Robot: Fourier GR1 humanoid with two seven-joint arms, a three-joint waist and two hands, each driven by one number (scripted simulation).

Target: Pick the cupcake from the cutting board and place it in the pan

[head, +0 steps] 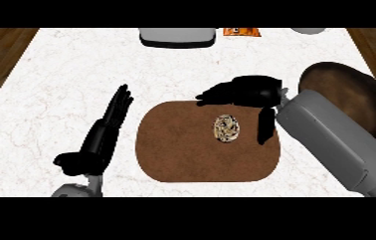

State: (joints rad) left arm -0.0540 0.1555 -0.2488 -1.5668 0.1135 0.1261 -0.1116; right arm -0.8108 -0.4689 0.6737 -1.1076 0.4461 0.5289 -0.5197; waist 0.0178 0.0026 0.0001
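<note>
The cupcake, a small round brown and cream swirl, sits on the brown cutting board, right of the board's middle. My right hand hovers over the board's far right edge, fingers relaxed and pointing left, thumb hanging down just right of the cupcake; nothing is held. The dark brown pan lies at the right edge, partly hidden by my right forearm. My left hand rests open left of the board, fingers straight and pointing away from me.
A grey appliance stands at the counter's far edge, with an orange packet beside it and a pale object at the far right. Wooden floor shows past both sides of the white marble counter.
</note>
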